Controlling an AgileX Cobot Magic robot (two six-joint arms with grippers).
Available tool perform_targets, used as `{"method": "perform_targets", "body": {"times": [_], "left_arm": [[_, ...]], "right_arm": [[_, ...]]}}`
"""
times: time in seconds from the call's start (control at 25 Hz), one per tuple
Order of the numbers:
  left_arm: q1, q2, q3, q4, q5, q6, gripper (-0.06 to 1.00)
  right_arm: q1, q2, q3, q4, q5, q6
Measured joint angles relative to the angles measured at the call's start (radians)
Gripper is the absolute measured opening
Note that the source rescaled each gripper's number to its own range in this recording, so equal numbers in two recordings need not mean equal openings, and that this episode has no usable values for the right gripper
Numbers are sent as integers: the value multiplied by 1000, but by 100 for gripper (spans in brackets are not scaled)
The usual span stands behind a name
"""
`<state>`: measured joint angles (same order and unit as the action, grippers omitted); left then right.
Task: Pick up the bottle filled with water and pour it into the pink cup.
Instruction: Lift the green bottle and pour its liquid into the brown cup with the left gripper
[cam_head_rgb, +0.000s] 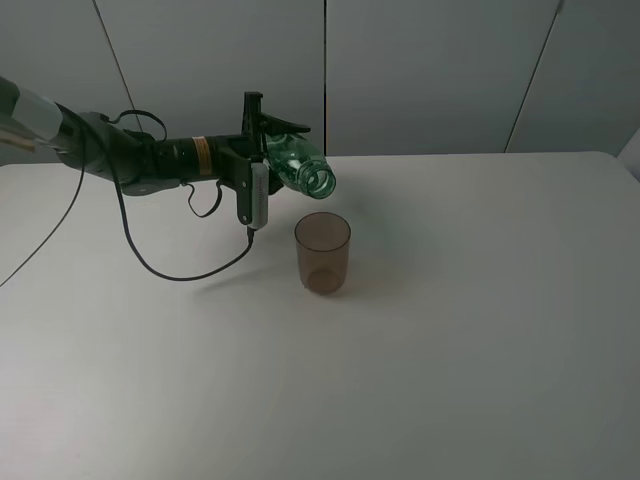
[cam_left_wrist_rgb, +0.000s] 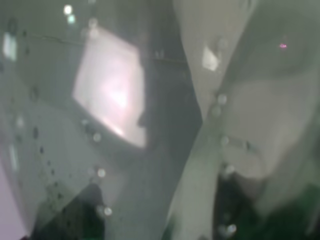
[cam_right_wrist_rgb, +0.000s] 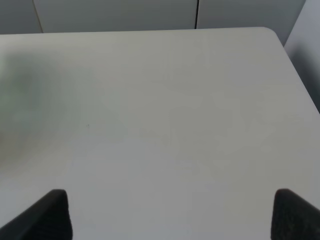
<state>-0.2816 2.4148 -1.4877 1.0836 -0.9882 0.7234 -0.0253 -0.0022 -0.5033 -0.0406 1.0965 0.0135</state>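
In the exterior high view my left gripper (cam_head_rgb: 268, 150) is shut on the green transparent bottle (cam_head_rgb: 300, 166) and holds it tipped nearly on its side, above the table. The bottle's open neck points down and to the right, just above and behind the rim of the pink cup (cam_head_rgb: 322, 252). The cup stands upright on the white table (cam_head_rgb: 450, 330). The left wrist view is filled by the blurred wall of the bottle (cam_left_wrist_rgb: 150, 125) with droplets on it. My right gripper (cam_right_wrist_rgb: 170, 212) is open over bare table; only its two dark fingertips (cam_right_wrist_rgb: 47, 215) show.
A black cable (cam_head_rgb: 170, 265) loops from the left arm down onto the table to the left of the cup. The table's rounded far right corner (cam_right_wrist_rgb: 272, 32) shows in the right wrist view. Grey wall panels stand behind the table.
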Motion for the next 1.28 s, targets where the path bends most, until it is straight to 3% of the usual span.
{"method": "perform_targets", "body": {"times": [0.76,1.28], "left_arm": [[-12,0,-41,4,16,74,1],[-15,-5,-46,67,29,91,1]], "right_arm": [[0,0,0,0,0,2],[0,0,0,0,0,2]]}}
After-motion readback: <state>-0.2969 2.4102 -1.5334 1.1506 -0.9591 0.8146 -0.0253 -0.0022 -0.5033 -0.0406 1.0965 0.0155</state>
